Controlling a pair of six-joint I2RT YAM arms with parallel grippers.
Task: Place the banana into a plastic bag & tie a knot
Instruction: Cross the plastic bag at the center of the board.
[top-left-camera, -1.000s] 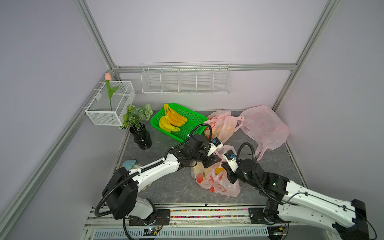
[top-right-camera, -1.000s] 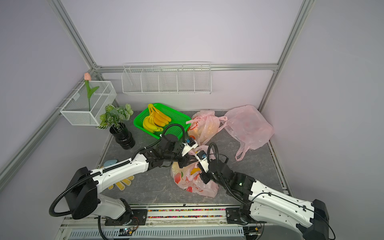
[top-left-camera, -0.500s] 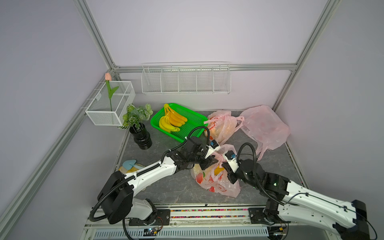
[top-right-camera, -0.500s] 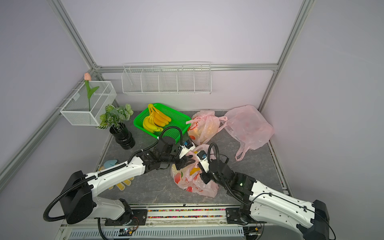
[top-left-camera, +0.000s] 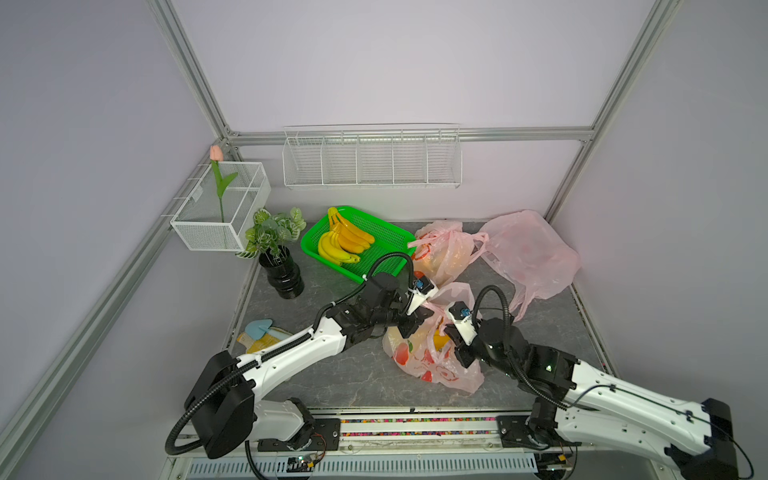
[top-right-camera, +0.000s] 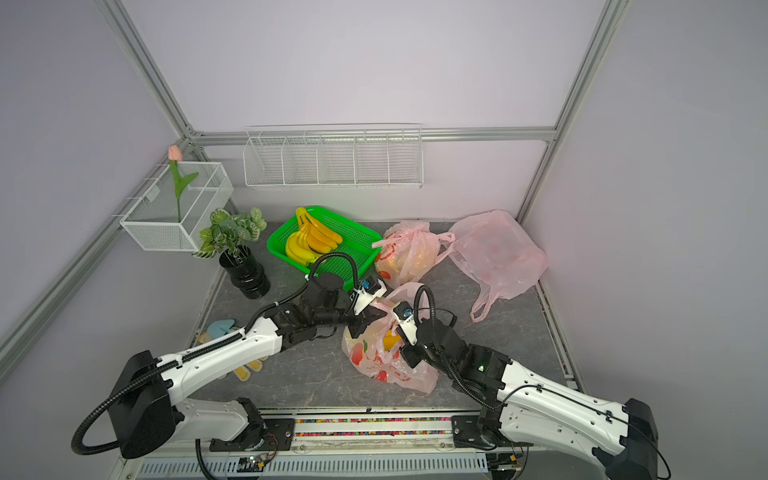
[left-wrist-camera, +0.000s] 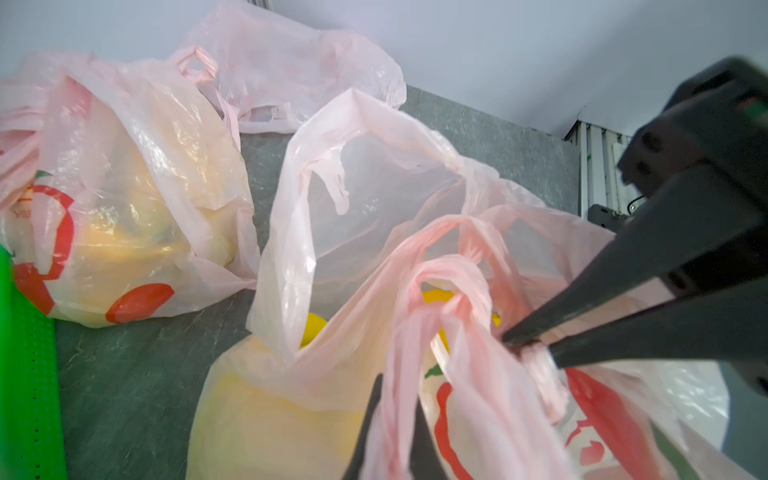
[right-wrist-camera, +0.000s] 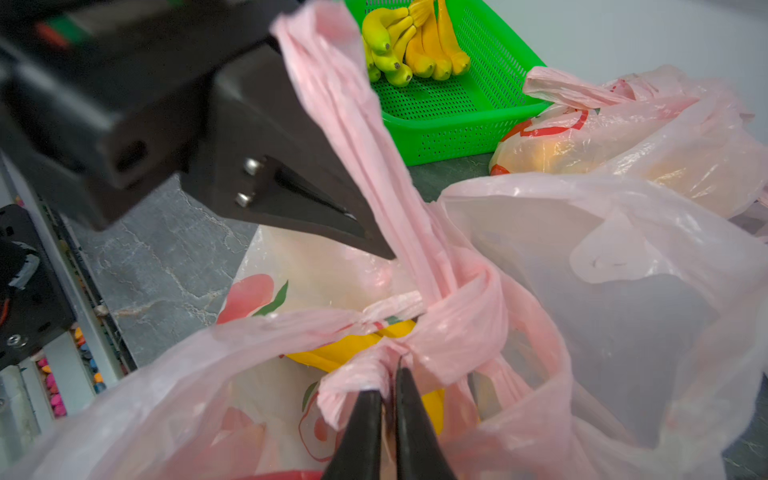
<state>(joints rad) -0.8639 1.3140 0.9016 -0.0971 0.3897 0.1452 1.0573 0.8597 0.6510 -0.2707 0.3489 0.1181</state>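
At ten o'clock of the grey table (top-left-camera: 324, 374): a white mesh basket (top-left-camera: 216, 232) on the wall rail, with one pink tulip (top-left-camera: 215, 153) inside. Just beside it, toward eleven: a potted plant (top-left-camera: 276, 237) in a black pot. At eight o'clock, near the edge: a small blue trowel (top-left-camera: 257, 328) lying over yellow gloves (top-left-camera: 264, 344). At twelve: a green tray (top-left-camera: 386, 232) with a bunch of spare bananas (top-left-camera: 343, 245).

In the centre, between both arms: the plastic bag (top-left-camera: 419, 365) with red fruit print, lying on the table. Inside, visible through the open mouth: the banana (right-wrist-camera: 345, 351). From eight o'clock, the left gripper (left-wrist-camera: 395, 399): pressed together on one handle (right-wrist-camera: 374, 166), stretched straight. From four o'clock, the right gripper (right-wrist-camera: 390, 386): pinched together on the twisted end of the other handle (right-wrist-camera: 361, 370). Both handles wrapped once around each other above the banana.

At one o'clock: a second printed bag (top-left-camera: 442, 253), something yellow-orange inside. At two o'clock, touching it: an empty pink bag (top-left-camera: 532, 257).
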